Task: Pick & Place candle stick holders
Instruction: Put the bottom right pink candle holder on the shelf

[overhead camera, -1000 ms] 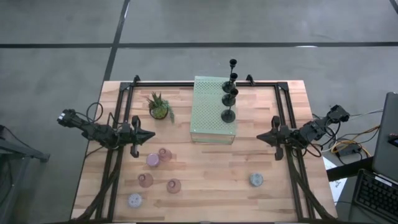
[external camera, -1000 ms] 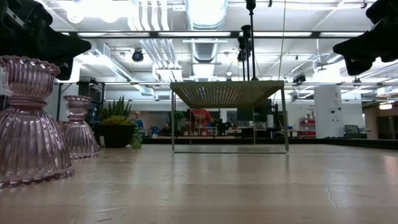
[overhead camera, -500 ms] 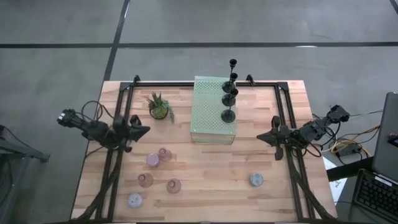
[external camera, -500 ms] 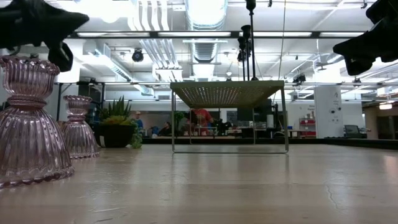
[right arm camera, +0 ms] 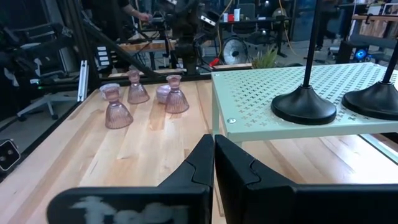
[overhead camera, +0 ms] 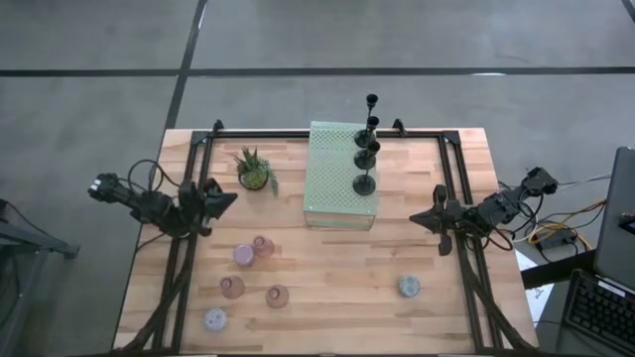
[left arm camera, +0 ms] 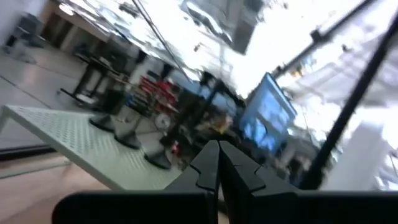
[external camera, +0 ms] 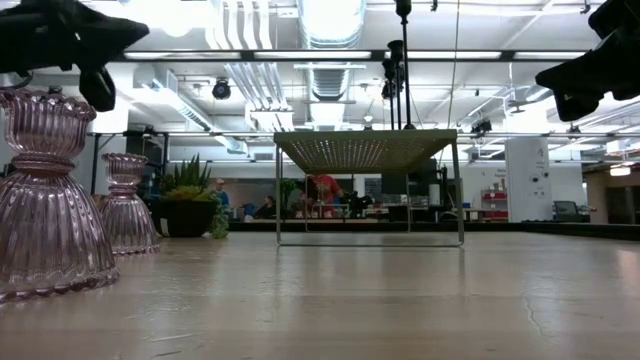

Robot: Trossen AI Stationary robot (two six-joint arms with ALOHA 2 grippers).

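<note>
Both of my grippers hang empty above the table with their fingers pressed together. Left gripper [overhead camera: 220,199] sits at the left side, just beside the small potted plant [overhead camera: 254,171]; right gripper [overhead camera: 422,218] waits at the right side, level with the near edge of the pale green perforated block [overhead camera: 340,175].

Three black candle stick holders [overhead camera: 365,182] stand in a row along the block's right half, their thin stems upright. The pink glass holders [overhead camera: 253,250] cluster on the bare wood toward the front of the table from my left gripper, near it — two more pink ones [overhead camera: 231,288] lie farther that way, and a lavender holder [overhead camera: 215,319] is by the front-left corner. A grey holder [overhead camera: 408,287] stands alone at front right, nearer my right gripper.

Judging by this, the pink cluster is the left arm's pick — I would open, swing toward the front and come down over an upright holder's narrow neck.
</note>
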